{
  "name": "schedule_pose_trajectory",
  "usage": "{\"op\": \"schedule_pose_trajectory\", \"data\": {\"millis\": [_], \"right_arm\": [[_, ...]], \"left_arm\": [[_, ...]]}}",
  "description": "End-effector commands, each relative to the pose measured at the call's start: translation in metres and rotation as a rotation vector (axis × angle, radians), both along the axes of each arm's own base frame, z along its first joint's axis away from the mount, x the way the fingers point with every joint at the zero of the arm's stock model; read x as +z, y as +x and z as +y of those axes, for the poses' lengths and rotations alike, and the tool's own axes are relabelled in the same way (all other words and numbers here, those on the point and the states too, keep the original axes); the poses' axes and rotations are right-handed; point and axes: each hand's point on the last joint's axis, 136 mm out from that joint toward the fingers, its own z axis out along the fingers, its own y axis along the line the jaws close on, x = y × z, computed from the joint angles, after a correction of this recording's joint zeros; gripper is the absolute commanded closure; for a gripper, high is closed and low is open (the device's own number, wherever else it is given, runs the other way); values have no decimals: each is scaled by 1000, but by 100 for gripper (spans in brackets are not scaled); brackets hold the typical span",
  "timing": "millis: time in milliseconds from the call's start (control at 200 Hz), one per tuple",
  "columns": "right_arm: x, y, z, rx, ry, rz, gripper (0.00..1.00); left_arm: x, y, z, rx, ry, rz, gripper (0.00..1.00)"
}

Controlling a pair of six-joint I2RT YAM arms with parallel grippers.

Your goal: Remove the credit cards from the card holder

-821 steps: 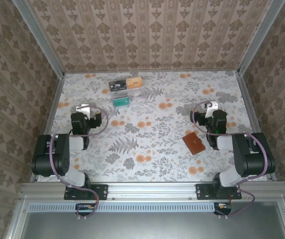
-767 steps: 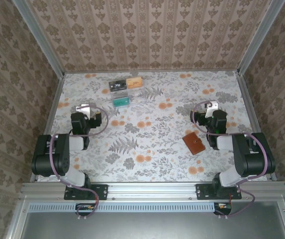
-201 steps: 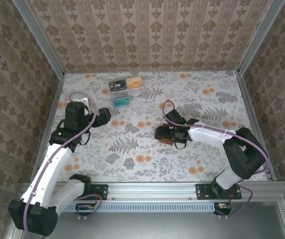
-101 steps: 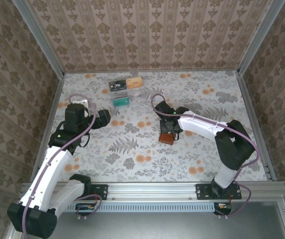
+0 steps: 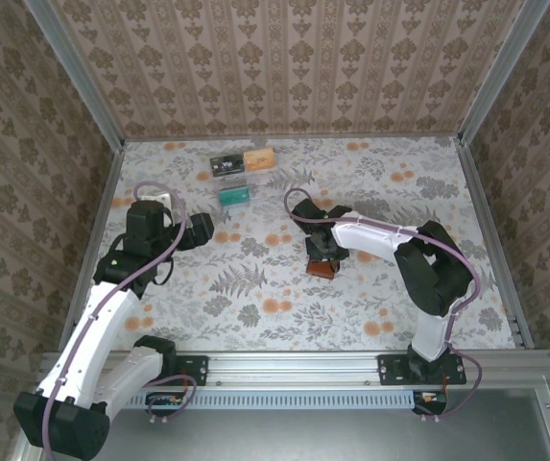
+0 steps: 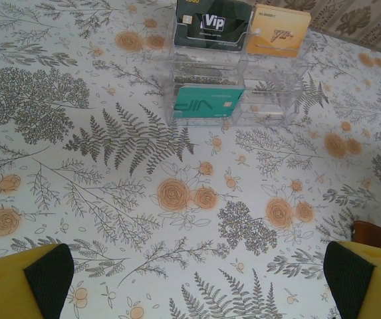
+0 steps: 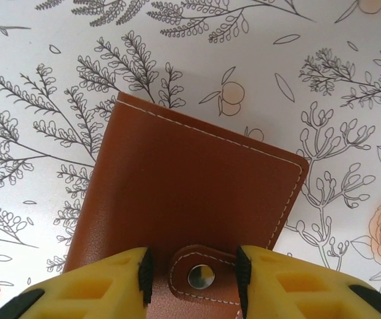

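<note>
Floral tabletop [image 7: 350, 86], right claw [image 7: 194, 269] part-open astride card holder [image 7: 190, 186] tab [image 7: 207, 256].

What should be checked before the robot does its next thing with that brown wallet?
1. Card holder open: not ok; it lies closed, snap strap fastened.
2. Right gripper lined up: ok; its fingers flank the strap.
3. Right gripper gripping: cannot tell.
4. Left gripper free: ok; open and empty above the table.
5. Cards inside the holder: cannot tell; three credit cards lie in the clear tray.
</note>
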Motion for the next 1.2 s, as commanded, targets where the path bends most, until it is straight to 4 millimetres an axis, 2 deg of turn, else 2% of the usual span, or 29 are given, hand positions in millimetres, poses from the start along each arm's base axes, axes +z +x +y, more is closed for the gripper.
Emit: {"op": "schedule_pose_trajectory", "data": {"millis": [0, 80, 170, 275, 430, 565, 705, 895, 1040, 1085, 1190], "right_arm": [[-8, -7, -7, 11, -53, 34, 65], [-8, -8, -8, 11, -53, 31, 68], [-6, -8, -7, 14, -44, 23, 78], [-3, -7, -6, 20, -31, 12, 84], [3, -6, -4, 29, -16, 0, 100], [15, -4, 3, 47, 13, -30, 100], [34, 0, 17, 82, 64, -84, 100], [53, 0, 52, 169, 148, -134, 100], [53, 0, 77, 222, 163, -149, 100], [50, 0, 84, 233, 163, -144, 100], [43, -3, 96, 245, 181, -138, 100]], "left_arm": [[-1, -3, 1, 3, 10, -1, 0], [-1, -3, 2, 5, 10, -2, 0], [-1, -3, 2, 11, 12, 0, 0], [-1, -2, 2, 10, 9, 0, 0], [-2, -2, -2, 9, -12, 9, 0], [-2, -3, -14, -20, -47, 15, 0], [-6, -3, -34, -66, -118, 42, 8], [-24, -5, -61, -115, -193, 135, 19], [-42, -4, -86, -144, -289, 204, 32], [-47, -8, -101, -176, -311, 226, 35], [-62, -9, -123, -199, -352, 272, 48]]}}
